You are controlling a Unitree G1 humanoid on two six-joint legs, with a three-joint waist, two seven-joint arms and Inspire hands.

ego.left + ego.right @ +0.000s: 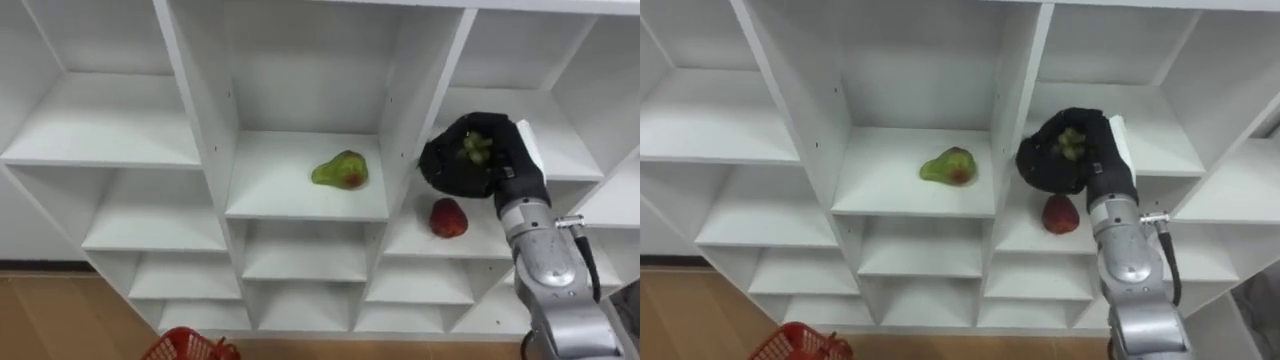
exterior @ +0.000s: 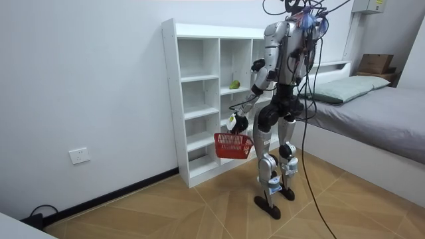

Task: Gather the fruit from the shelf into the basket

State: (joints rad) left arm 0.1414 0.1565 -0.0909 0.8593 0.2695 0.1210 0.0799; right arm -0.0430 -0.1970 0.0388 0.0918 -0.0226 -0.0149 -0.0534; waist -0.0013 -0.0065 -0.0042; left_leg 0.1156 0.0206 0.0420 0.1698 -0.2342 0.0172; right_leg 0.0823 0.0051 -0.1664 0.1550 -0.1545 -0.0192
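Note:
My right hand (image 1: 490, 165) is raised in front of the right-hand compartment of the white closet (image 1: 205, 130), with its dark fingers curled round a small green fruit (image 1: 475, 147) that looks like a bunch of grapes. Just below the hand, a red fruit (image 1: 448, 217) lies on that compartment's shelf. A green pear with a red blush (image 1: 341, 171) lies on the middle compartment's shelf. In the room view my left hand (image 2: 237, 123) hangs low by the closet and holds a red basket (image 2: 232, 145) by its handle; the basket's rim (image 1: 190, 347) shows at the bottom left.
I stand close in front of the closet, facing it. Its other compartments hold nothing. A bed (image 2: 372, 106) stands behind me at the room view's right, and the floor (image 2: 166, 212) is wooden.

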